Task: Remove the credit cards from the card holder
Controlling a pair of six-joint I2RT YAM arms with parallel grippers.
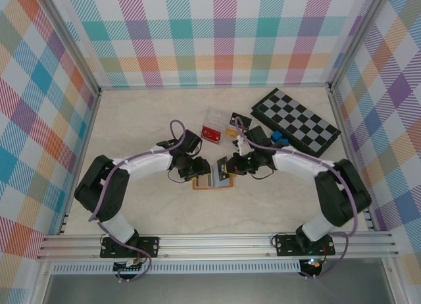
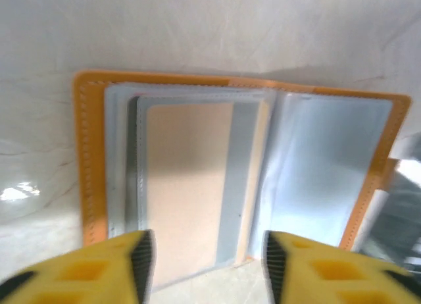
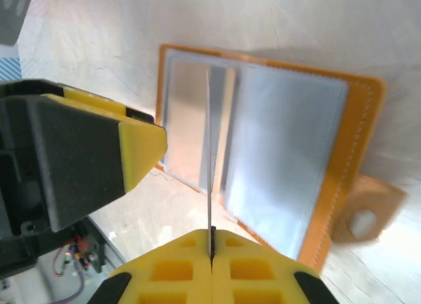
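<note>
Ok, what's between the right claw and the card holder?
A credit card, edge-on in the right wrist view, clamped in the shut right claw over the open card holder.

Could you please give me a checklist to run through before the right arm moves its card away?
1. Right end effector shut on the held card: ok.
2. Held card fully clear of the card holder pockets: cannot tell, as the card is seen edge-on.
3. Left end effector open and gripping nothing: ok.
4. Card holder lying open on the table: ok.
5. All pockets emptied: not ok, a tan card sits in one pocket.
</note>
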